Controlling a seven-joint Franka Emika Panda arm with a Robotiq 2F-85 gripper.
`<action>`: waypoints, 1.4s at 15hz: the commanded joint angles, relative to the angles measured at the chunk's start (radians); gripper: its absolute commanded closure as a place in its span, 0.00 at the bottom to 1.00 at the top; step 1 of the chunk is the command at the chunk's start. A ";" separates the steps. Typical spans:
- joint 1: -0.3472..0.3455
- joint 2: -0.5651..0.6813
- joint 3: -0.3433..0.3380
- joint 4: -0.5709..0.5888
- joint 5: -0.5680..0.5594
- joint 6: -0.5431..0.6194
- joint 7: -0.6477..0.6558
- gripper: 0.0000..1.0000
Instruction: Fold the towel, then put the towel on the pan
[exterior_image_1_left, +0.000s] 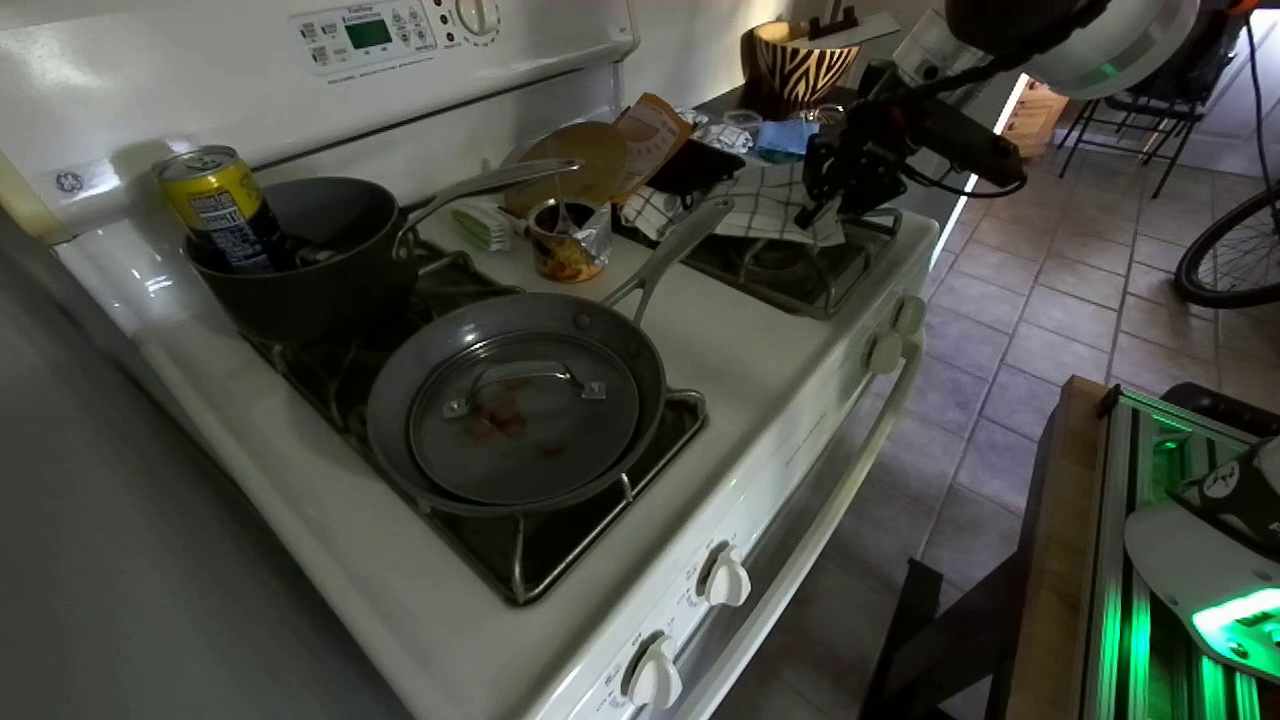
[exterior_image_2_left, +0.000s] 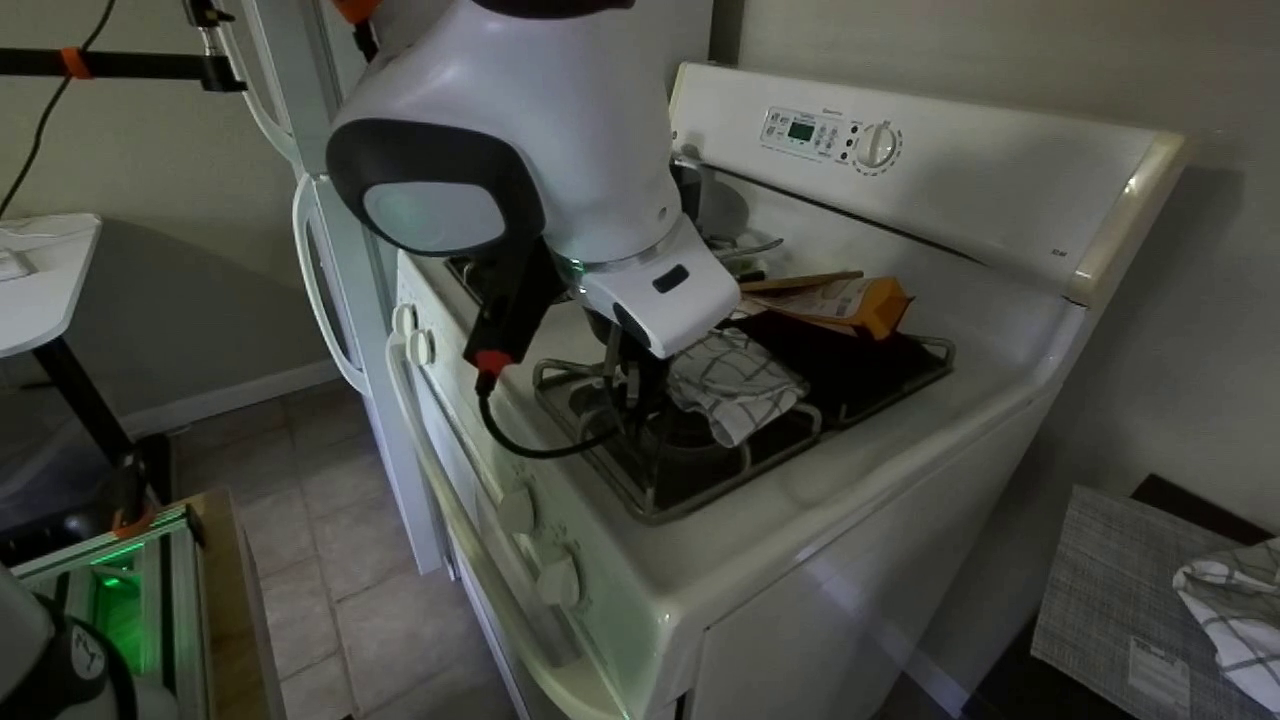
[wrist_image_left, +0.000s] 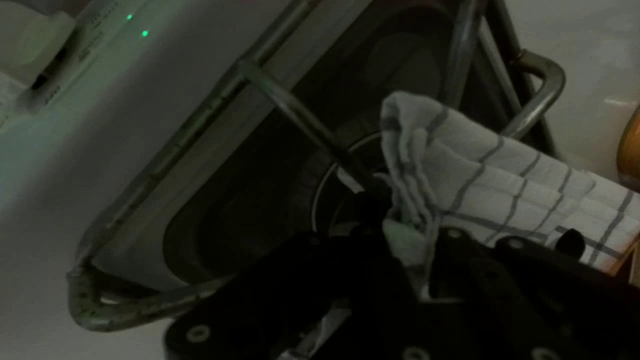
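The rounded arm housing was finished in smooth white. On the housing's flank, a black joint cap was inset with a pale grey oval disc. Below the housing, a blocky white wrist link was marked with a dark oblong slot. There, an elongated black camera case was fitted with a red end and a slim black cable. Beneath the housing, the gripper was built from black linkages dotted with round metallic screw heads. Well apart from the housing, the pale base was lit green and its black section stamped with a round emblem.
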 joint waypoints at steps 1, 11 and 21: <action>-0.008 0.034 0.006 0.037 -0.014 0.000 0.024 0.56; -0.063 0.014 0.038 0.050 -0.243 -0.071 0.214 0.95; -0.077 -0.012 0.047 0.074 -0.284 -0.119 0.270 0.98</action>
